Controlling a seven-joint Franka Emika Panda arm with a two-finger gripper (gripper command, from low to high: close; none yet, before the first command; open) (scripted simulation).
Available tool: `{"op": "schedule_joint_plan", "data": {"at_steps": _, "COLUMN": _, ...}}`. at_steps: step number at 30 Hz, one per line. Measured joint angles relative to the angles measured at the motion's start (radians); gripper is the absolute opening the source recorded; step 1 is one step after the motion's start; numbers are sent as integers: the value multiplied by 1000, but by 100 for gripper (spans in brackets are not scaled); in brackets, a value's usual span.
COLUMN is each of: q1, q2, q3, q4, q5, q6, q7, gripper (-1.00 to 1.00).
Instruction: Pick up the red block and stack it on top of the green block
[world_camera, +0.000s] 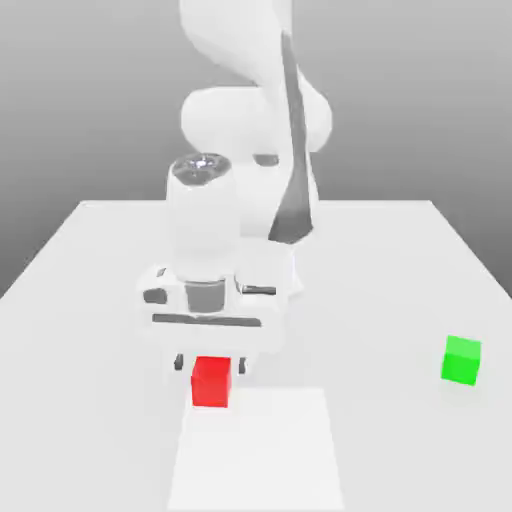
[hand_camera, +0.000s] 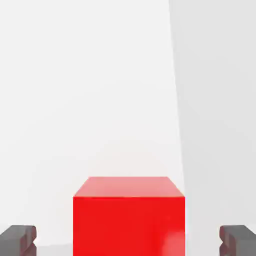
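Nearest the exterior camera, a paler rectangular patch (world_camera: 256, 450) lay on the white tabletop (world_camera: 400, 260), grey backdrop behind. Red block (world_camera: 211, 381) sat flat at that patch's far edge, a cube with no long axis, one face square toward the camera, between the spread fingers (hand_camera: 18, 240) of the released pincer (world_camera: 211, 362), gaps either side, nothing gripped. Green block (world_camera: 461, 360) stood well apart toward the exterior view's right, open tabletop between them.
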Motion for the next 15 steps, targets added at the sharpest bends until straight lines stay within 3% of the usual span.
{"op": "schedule_joint_plan", "data": {"at_steps": 1, "q1": -9, "q2": 18, "q3": 10, "q4": 2, "q5": 3, "q6": 16, "q7": -3, "gripper": -100}}
{"op": "schedule_joint_plan", "data": {"at_steps": 8, "q1": -11, "q2": 14, "q3": 10, "q4": 2, "q5": -3, "q6": 12, "q7": 3, "gripper": -100}}
{"op": "schedule_joint_plan", "data": {"at_steps": 15, "q1": -9, "q2": -214, "q3": -9, "q4": -30, "q5": -65, "q6": -185, "q7": 47, "gripper": -100}}
